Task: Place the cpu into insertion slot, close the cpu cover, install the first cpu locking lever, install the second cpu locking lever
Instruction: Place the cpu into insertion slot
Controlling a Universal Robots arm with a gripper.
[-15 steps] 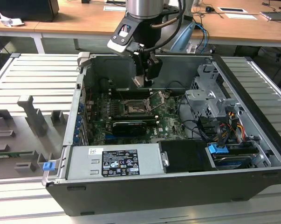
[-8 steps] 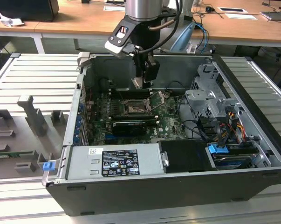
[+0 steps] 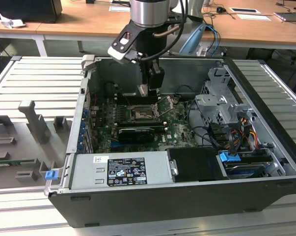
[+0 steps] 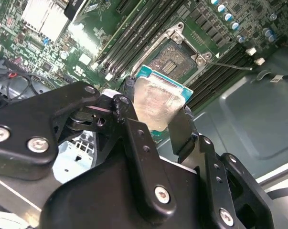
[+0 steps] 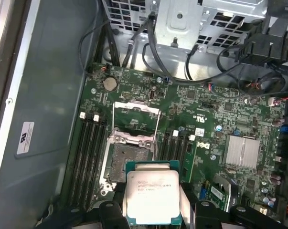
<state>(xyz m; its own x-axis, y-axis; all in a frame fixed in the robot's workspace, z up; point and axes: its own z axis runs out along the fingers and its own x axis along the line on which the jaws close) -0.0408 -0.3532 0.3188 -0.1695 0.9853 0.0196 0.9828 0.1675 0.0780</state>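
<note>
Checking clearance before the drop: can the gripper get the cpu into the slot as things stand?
Probably yes. The cover stands swung open, the slot lies bare with nothing across it, and the gripper holds the cpu above the board near it.

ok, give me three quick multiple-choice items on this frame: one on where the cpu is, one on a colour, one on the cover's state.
1. Where is the cpu?
A) seated in the insertion slot
B) lying on the power supply
C) held in the pincer above the motherboard

2. What colour is the cpu's edge?
A) blue-green
B) red
C) yellow

3. How is the cpu cover?
A) shut over the slot
B) swung open, with the insertion slot bare
C) clamped down by both levers

Answers:
1 C: the pincer clamps it on two sides, clear of the slot, in both wrist views.
2 A: a blue-green border rims the metal face.
3 B: the dark slot lies uncovered beside the raised frame.
</note>
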